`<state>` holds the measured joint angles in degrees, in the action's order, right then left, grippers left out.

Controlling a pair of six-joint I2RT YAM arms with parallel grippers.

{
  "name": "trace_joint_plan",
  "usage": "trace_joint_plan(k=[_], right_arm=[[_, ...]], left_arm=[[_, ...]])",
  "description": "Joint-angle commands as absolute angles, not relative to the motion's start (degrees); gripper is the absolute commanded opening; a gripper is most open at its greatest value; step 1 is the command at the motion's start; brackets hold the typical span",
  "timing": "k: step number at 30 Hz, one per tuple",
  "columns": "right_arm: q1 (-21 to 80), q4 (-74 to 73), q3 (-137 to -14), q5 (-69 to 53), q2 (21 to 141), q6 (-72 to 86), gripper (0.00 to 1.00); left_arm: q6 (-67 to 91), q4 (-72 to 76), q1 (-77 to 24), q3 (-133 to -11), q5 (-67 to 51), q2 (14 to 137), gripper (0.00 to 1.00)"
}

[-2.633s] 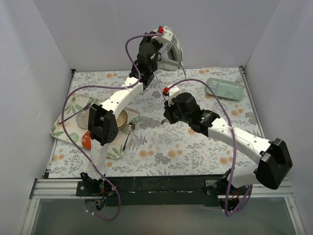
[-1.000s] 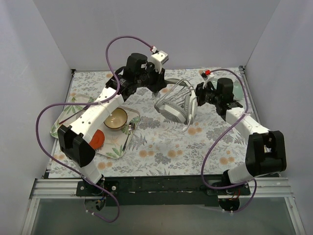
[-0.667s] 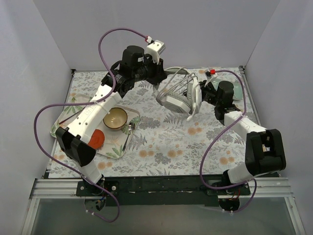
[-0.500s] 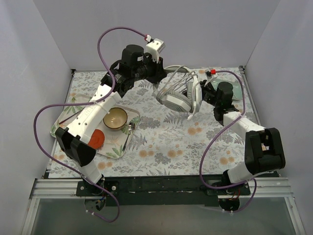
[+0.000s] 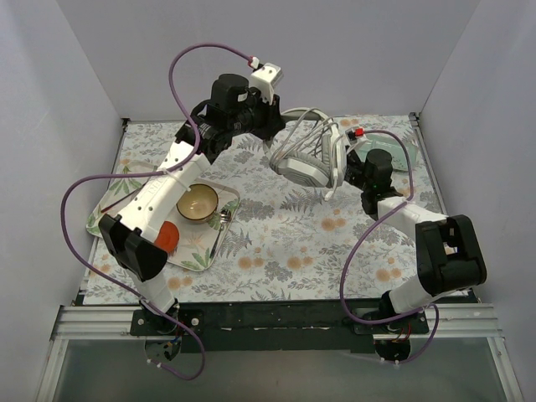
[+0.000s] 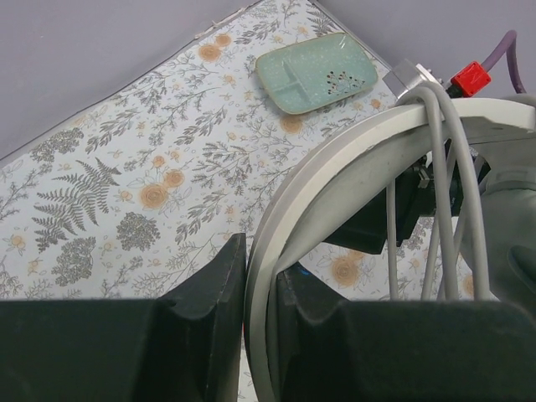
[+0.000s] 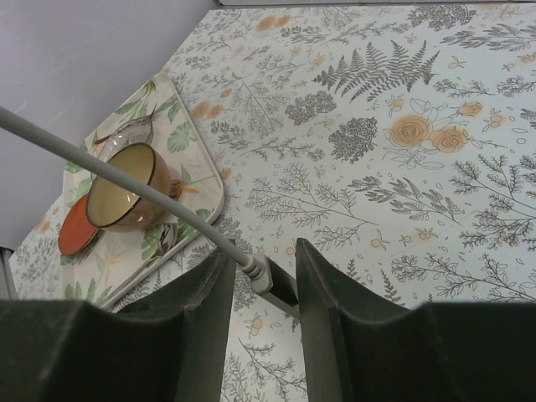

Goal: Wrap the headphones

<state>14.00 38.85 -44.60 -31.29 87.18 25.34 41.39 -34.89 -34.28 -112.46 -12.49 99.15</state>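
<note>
I am counting one pair of headphones (image 5: 308,167), one green case (image 6: 316,72) and one tray (image 5: 117,191). On that tray I am seeing one bowl (image 5: 198,203), one red disc (image 5: 170,235) and two utensils (image 5: 222,228). Two arms are showing: one left arm (image 5: 163,180) and one right arm (image 5: 410,213).

Top camera looks down from behind; 2 wrist cameras skim close over the same floral table (image 5: 276,251).

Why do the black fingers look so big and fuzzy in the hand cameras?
Left wrist view: the fingers sit right by the lens, so they loom big, dark and soft-edged, while the headphones and tablecloth behind look sharper. Right wrist view: same for its fingers; the cable is crisp. Top view: even light, no glare.
</note>
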Motion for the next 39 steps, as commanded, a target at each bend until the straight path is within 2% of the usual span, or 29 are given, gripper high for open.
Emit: trace_joint_plan(k=[1, 4, 6, 7, 8, 11, 16, 20, 26, 30, 39], right_arm=[[14.2, 43.0, -43.7, -30.3, 86.7, 24.9, 0.41], [14.6, 42.7, -43.0, -30.6, 87.0, 25.0, 0.41], [14.9, 43.2, -42.1, -30.3, 87.1, 25.2, 0.36], [15.2, 43.6, -41.3, -30.2, 87.3, 26.1, 0.31], [15.3, 44.2, -40.9, -30.2, 87.4, 26.7, 0.18], [16.3, 43.0, -40.0, -29.0, 87.6, 30.0, 0.01], [19.9, 42.5, -36.1, -25.1, 88.0, 39.1, 0.01], [22.1, 42.7, -33.8, -21.8, 88.9, 47.1, 0.01], [22.3, 50.8, -28.1, -19.4, 92.4, 60.4, 0.01], [22.6, 56.3, -27.2, -19.2, 98.1, 70.7, 0.01], [23.8, 68.5, -27.0, -21.4, 108.7, 79.7, 0.01]], left_arm=[[44.4, -32.4, -34.4, -116.3, -12.7, 97.6, 0.00], [45.8, -32.3, -34.4, -116.2, -11.5, 97.7, 0.00], [47.1, -31.5, -34.5, -115.8, -8.9, 97.9, 0.00], [48.9, -31.0, -34.4, -115.4, -7.8, 98.1, 0.00], [49.9, -29.9, -34.3, -114.2, -6.6, 98.3, 0.00], [55.2, -27.3, -33.9, -111.6, -1.1, 100.4, 0.00], [65.4, -25.3, -32.3, -111.6, 10.9, 108.3, 0.00], [71.8, -25.7, -31.2, -115.3, 15.5, 115.7, 0.00], [77.3, -25.1, -29.7, -115.9, 19.8, 122.6, 0.00], [77.3, -21.8, -29.5, -112.2, 21.8, 125.6, 0.00], [74.0, -12.0, -30.8, -100.7, 27.6, 127.6, 0.00]])
